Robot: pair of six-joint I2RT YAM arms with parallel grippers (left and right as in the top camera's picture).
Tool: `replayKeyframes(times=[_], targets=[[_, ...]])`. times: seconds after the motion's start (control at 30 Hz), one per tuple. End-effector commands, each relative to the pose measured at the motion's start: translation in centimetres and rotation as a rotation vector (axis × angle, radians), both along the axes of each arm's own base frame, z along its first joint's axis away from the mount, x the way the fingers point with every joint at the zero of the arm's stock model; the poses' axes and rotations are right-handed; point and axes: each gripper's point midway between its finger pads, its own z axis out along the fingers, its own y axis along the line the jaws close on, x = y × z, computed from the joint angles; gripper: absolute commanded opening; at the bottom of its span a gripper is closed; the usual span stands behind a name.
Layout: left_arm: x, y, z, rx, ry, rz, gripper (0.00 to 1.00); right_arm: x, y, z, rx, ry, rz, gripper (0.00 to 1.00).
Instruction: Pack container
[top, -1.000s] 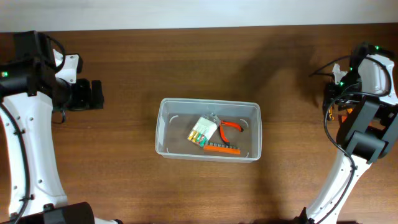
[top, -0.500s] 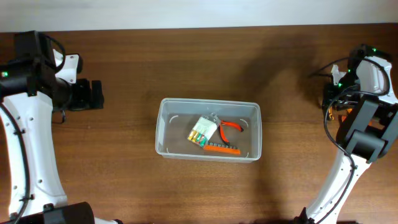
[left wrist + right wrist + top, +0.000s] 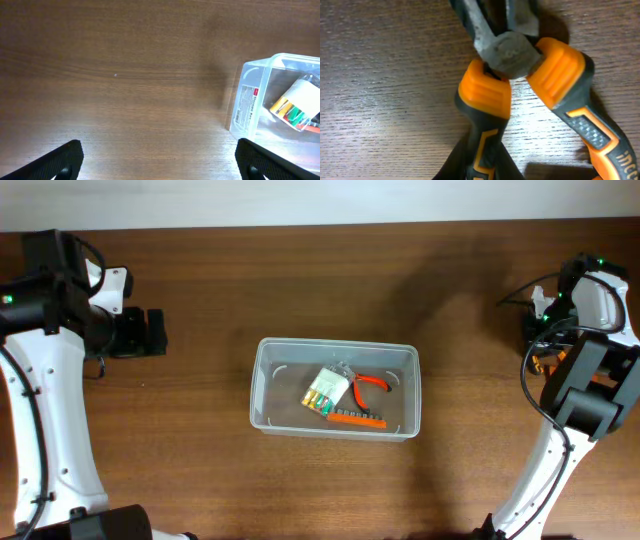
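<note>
The container [image 3: 335,345], a clear plastic tub, stands at the table's middle and holds a pack of batteries [image 3: 325,390], small red-handled pliers [image 3: 372,383] and an orange bit holder [image 3: 355,419]. Its left end shows in the left wrist view [image 3: 248,95]. My left gripper [image 3: 155,332] is open and empty above bare wood, left of the tub. My right gripper [image 3: 541,356] is low at the far right, over large orange-and-black pliers [image 3: 510,50] that lie on the table. Its fingers [image 3: 481,167] are closed around the left handle.
The wooden table [image 3: 300,270] runs to a pale far edge at the top of the overhead view. Cables hang by the right arm [image 3: 590,380]. A label is on the tub's left end wall [image 3: 246,102].
The right wrist has shifted very slightly at the pliers. The left arm and the tub have not moved.
</note>
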Motion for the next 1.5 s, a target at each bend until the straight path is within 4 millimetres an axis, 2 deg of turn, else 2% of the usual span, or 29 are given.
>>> replayKeyframes(times=[0.0, 0.2, 0.37, 0.47, 0.77, 0.83, 0.9, 1.1, 1.33, 1.47], targets=[[0.3, -0.1, 0.2, -0.012, -0.010, 0.008, 0.99, -0.5, 0.2, -1.2, 0.009, 0.030, 0.005, 0.05], [0.3, -0.1, 0.2, -0.012, -0.009, 0.008, 0.99, -0.8, 0.3, -0.9, 0.013, 0.039, 0.006, 0.04], [0.3, -0.1, 0.2, -0.012, -0.010, 0.008, 0.99, -0.5, 0.3, 0.6, 0.005, 0.018, 0.008, 0.04], [0.3, -0.1, 0.2, -0.012, -0.010, 0.008, 0.99, 0.3, 1.1, 2.5, 0.030, -0.021, 0.020, 0.04], [0.3, -0.1, 0.2, -0.012, -0.010, 0.008, 0.99, 3.1, 5.2, 10.8, 0.048, -0.172, 0.138, 0.04], [0.3, -0.1, 0.2, -0.012, -0.010, 0.008, 0.99, 3.6, 7.3, 13.6, 0.035, -0.214, 0.194, 0.04], [0.3, -0.1, 0.2, -0.012, -0.010, 0.008, 0.99, 3.8, 9.1, 15.4, 0.029, -0.241, 0.242, 0.04], [0.3, -0.1, 0.2, -0.012, -0.010, 0.008, 0.99, 3.3, 15.4, 19.6, 0.023, -0.306, 0.411, 0.04], [0.3, -0.1, 0.2, -0.012, -0.010, 0.008, 0.99, 0.4, 23.0, 22.8, 0.046, -0.309, 0.615, 0.04], [0.3, -0.1, 0.2, -0.012, -0.010, 0.008, 0.99, -1.1, 26.7, 23.4, 0.059, -0.300, 0.702, 0.04]])
